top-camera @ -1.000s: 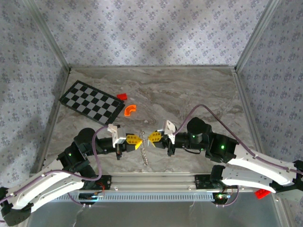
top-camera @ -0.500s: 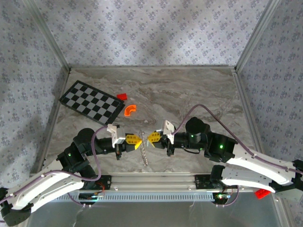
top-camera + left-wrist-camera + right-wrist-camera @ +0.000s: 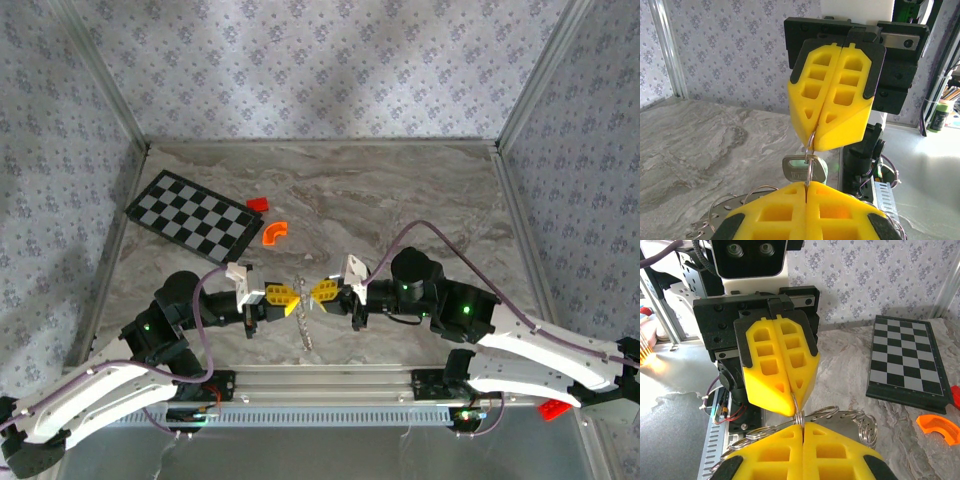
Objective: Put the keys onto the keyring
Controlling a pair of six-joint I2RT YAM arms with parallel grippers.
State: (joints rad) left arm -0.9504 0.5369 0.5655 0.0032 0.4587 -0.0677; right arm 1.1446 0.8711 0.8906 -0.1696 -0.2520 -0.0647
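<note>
The left claw and right claw meet tip to tip, both pressed tight on the thin silvery keyring between them; a pale greenish key hangs just under it. Open marble table lies beyond.

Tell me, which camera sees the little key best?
The left wrist view: the key hangs big and clear just behind the keyring. The top view makes it a tiny pale sliver. In the right wrist view I can't pick it out among the tangled silvery loops.
</note>
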